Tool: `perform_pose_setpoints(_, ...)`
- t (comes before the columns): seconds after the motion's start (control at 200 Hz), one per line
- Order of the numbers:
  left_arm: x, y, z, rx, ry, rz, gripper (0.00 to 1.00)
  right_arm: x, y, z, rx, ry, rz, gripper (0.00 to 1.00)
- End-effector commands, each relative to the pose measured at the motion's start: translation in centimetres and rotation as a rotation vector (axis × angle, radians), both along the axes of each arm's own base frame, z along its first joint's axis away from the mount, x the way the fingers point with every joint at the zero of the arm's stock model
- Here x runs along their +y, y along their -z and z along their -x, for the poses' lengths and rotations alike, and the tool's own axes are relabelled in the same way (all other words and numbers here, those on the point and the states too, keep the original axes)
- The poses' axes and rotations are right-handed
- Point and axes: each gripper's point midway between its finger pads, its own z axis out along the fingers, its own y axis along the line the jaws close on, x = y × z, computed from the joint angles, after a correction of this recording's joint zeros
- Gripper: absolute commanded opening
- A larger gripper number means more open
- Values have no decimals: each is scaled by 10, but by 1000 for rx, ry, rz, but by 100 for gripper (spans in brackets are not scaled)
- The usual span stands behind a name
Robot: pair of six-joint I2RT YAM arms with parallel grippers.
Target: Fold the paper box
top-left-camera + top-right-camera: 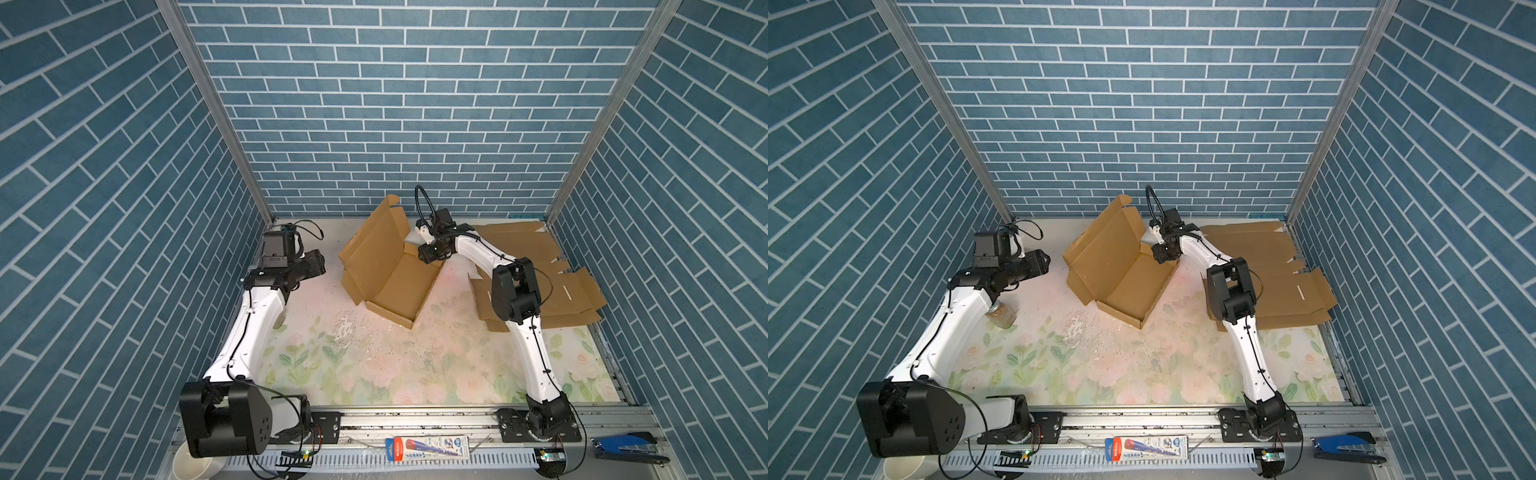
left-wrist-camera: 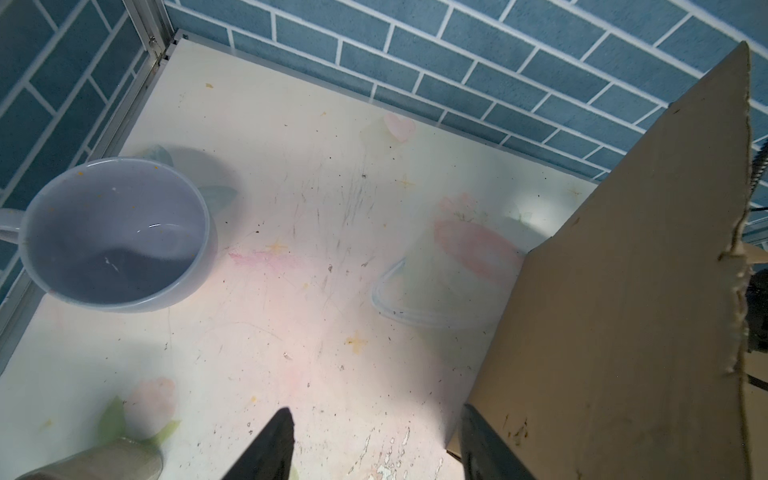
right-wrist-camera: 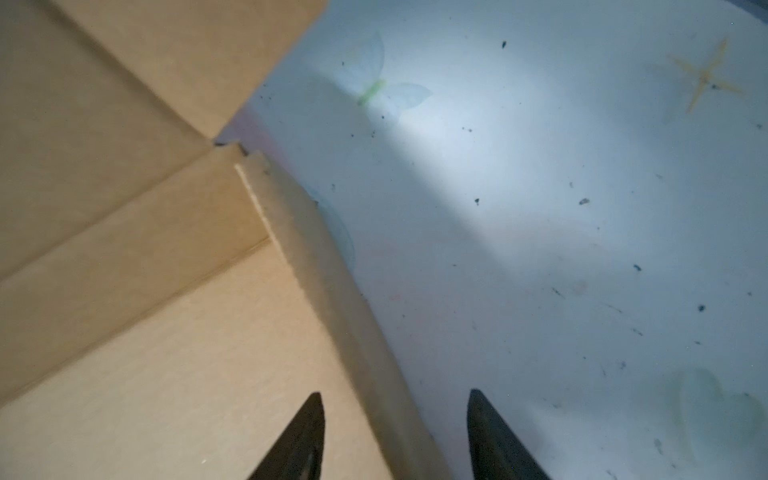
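1. blue brick-patterned walls [image 1: 395,104] close in a table [image 1: 374,374] covered with a scuffed floral mat.
2. paper box [image 1: 390,270] sits toward the back middle of the table in both top views. it is partly folded, with one large panel raised and the low tray open upward.
3. right gripper [image 3: 397,395] is at the box's far right corner. its jaws stand apart, straddling the side wall's top edge without pinching it.
4. left gripper [image 2: 376,411] hovers left of the box, jaws parted and empty, with one finger just beside a raised flap.
5. flat cardboard sheets [image 1: 573,291] lie stacked on the right. a mug [image 2: 112,232] stands near a wall corner.
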Motion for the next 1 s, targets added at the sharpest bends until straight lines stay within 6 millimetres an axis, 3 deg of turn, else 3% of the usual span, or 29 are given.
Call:
perform_pose_setpoints(0.0, 1, -5, 2, -34, -9, 17, 63, -1, -10, -8, -82, 34, 86, 40)
perform_pose_setpoints(0.185, 3, 6, 9, -23, -27, 18, 62, -23, -11, 6, -183, 140, 196, 15)
perform_pose_setpoints(0.31, 4, 15, 13, -17, -43, 29, 62, -42, -1, 29, -182, 254, 236, 0)
perform_pose_setpoints(0.4, 4, 20, 14, -12, -45, 33, 61, -49, 14, 51, -181, 297, 259, 0)
perform_pose_setpoints(0.415, 4, 20, 14, -14, -45, 36, 61, -49, 4, 52, -200, 307, 244, 0)
perform_pose_setpoints(0.56, 4, 22, 11, -17, -51, 48, 61, -59, 20, 65, -166, 367, 294, 0)
perform_pose_setpoints(0.59, 3, 22, 10, -18, -51, 51, 61, -63, 35, 67, -145, 376, 322, 0)
perform_pose_setpoints(0.765, 4, 19, 6, -39, -44, 39, 60, -58, 30, 71, -109, 408, 264, 0)
perform_pose_setpoints(0.82, 2, 19, 4, -46, -34, 43, 61, -54, 30, 74, -78, 411, 239, 10)
perform_pose_setpoints(0.85, 1, 19, 3, -52, -27, 44, 61, -49, 12, 73, -83, 414, 198, 15)
perform_pose_setpoints(0.995, -8, 20, -4, -73, 33, 61, 64, -42, -6, 76, -36, 412, 98, 36)
